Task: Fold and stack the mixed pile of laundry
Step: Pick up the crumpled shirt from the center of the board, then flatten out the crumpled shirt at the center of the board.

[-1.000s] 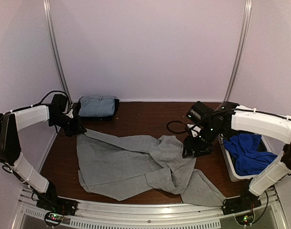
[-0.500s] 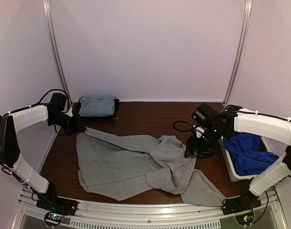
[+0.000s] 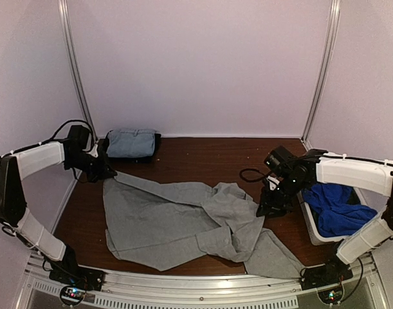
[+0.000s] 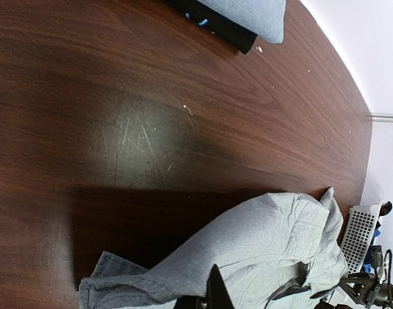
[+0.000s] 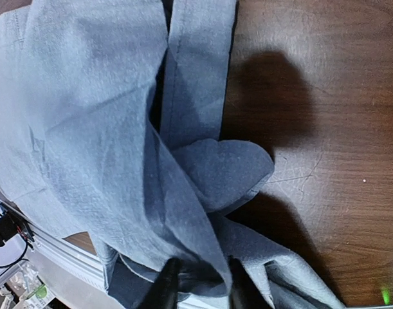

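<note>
A light grey garment lies spread and rumpled over the middle of the brown table. My left gripper is shut on its far left corner; in the left wrist view the cloth bunches round my gripper. My right gripper is down at the garment's right edge. In the right wrist view its fingers stand apart with a raised fold of the grey cloth between them. A royal-blue piece lies in the bin at the right.
A white plastic bin sits at the table's right edge beside the right arm. At the back left a folded light grey piece rests on a dark piece. Bare brown tabletop shows behind the garment.
My right gripper has moved right and down to the garment's right edge, and its jaws have narrowed around a fold. The left arm has held still.
</note>
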{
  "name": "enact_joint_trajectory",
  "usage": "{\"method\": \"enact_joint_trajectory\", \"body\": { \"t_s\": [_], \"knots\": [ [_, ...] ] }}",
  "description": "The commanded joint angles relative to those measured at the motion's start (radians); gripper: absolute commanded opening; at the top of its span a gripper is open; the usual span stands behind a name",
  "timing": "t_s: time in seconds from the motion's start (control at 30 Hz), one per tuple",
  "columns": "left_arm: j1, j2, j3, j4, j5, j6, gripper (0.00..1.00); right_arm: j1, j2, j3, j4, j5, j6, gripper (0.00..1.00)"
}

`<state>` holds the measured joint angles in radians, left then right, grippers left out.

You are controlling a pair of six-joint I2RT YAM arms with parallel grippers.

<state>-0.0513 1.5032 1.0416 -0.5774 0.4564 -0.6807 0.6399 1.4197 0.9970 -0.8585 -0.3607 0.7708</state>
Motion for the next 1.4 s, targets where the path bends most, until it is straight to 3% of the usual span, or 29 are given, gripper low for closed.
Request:
{"method": "enact_joint_trajectory", "body": {
  "t_s": [0.0,0.03,0.23,0.5,0.63,0.9,1.2,1.37],
  "knots": [
    [0.007,-0.035,0.021,0.020,0.016,0.018,0.00,-0.030,-0.046,-0.018,0.066,-0.073,0.005,0.10],
    [0.008,-0.038,0.028,0.018,0.025,0.020,0.00,-0.036,-0.066,0.003,0.066,-0.071,0.003,0.00],
    [0.008,-0.056,0.153,0.012,0.100,0.057,0.00,-0.099,-0.198,0.256,0.028,0.029,-0.045,0.00],
    [0.006,-0.055,0.468,-0.024,0.206,0.041,0.00,-0.149,-0.301,0.573,0.052,0.168,-0.103,0.00],
    [-0.039,-0.086,0.548,-0.007,0.236,0.009,0.00,-0.149,-0.364,0.650,0.136,0.156,-0.119,0.00],
    [-0.148,-0.301,0.580,0.022,0.239,-0.040,0.00,-0.146,-0.494,0.764,0.181,0.084,-0.129,0.00],
    [-0.219,-0.423,0.667,0.027,0.248,-0.081,0.00,-0.149,-0.497,0.928,0.242,0.058,-0.123,0.00],
    [-0.219,-0.321,0.687,0.031,0.171,-0.114,0.00,-0.149,-0.356,1.065,0.191,0.237,-0.240,0.00]
  ]
}}
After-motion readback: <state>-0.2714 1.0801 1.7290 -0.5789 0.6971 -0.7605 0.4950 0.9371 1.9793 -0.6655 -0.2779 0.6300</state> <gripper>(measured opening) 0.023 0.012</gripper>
